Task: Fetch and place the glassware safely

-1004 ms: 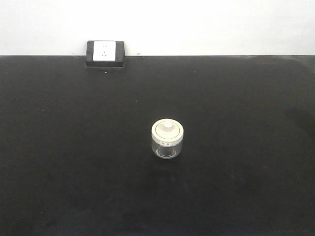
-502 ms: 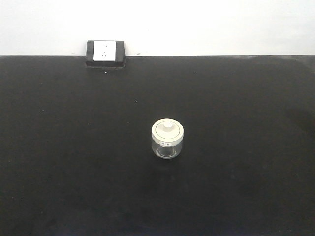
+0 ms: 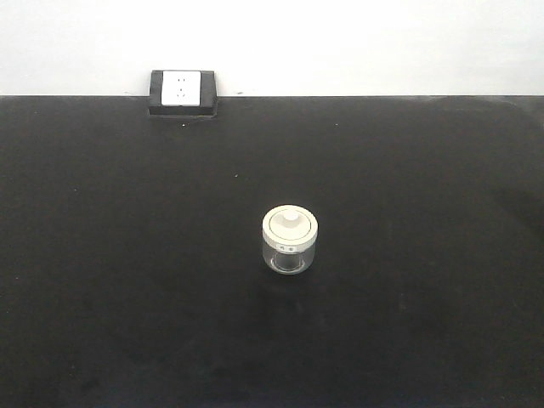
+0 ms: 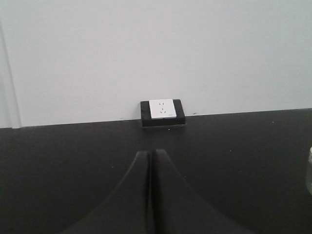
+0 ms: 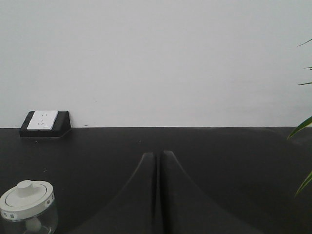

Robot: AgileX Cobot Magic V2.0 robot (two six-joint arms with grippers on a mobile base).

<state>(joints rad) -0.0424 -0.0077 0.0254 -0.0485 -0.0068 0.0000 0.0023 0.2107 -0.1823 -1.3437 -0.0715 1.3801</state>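
Observation:
The glassware (image 3: 290,241) is a small squat clear jar with an off-white knobbed lid and a label, upright mid-table in the front view. The same glassware (image 5: 27,206) shows at the lower left of the right wrist view, and its edge (image 4: 309,170) just enters the left wrist view at the right border. My left gripper (image 4: 150,153) is shut and empty, with the jar well off to its right. My right gripper (image 5: 159,154) is shut too, empty, with the jar to its left. Neither gripper appears in the front view.
A white wall socket in a black housing (image 3: 181,91) sits at the table's far edge against the white wall, also seen as the socket (image 4: 162,111) and the socket (image 5: 44,122). The black table (image 3: 408,170) spreads all round. Green plant leaves (image 5: 302,126) hang at the right.

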